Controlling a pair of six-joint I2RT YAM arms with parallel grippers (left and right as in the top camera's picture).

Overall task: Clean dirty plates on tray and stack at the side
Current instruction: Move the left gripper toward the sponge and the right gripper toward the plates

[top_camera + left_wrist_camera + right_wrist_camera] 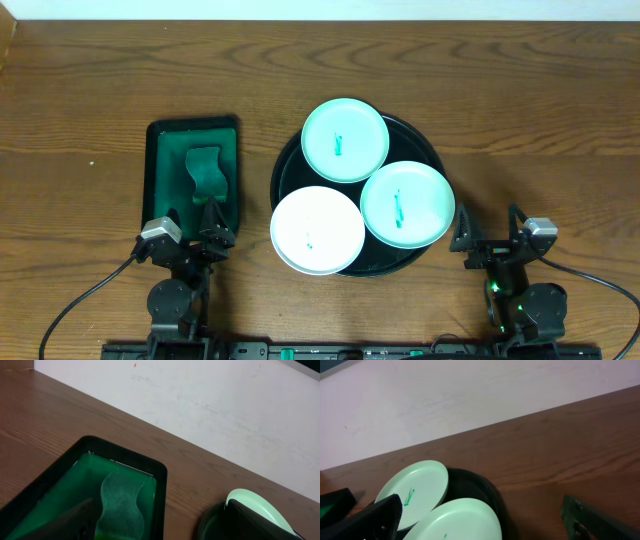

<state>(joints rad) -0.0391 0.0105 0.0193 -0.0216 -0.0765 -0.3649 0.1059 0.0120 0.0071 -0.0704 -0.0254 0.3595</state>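
Observation:
The round black tray point(290, 170) sits at the table's middle with three plates on it. A mint-green plate point(345, 140) with a green smear lies at its far side. A second mint plate point(407, 204) with a smear lies at the right. A white plate point(317, 230) with a tiny green mark overhangs the near left rim. My left gripper point(193, 232) is open and empty at the near end of the green tray. My right gripper point(490, 235) is open and empty, right of the black tray. The right wrist view shows both mint plates point(415, 491) point(460, 522) and the tray rim point(485, 492).
A small rectangular dark green tray point(160, 165) at the left holds a wavy green sponge point(206, 170), also seen in the left wrist view point(122, 505). A white wall point(225, 410) stands beyond the table's far edge. Cables run along the near edge.

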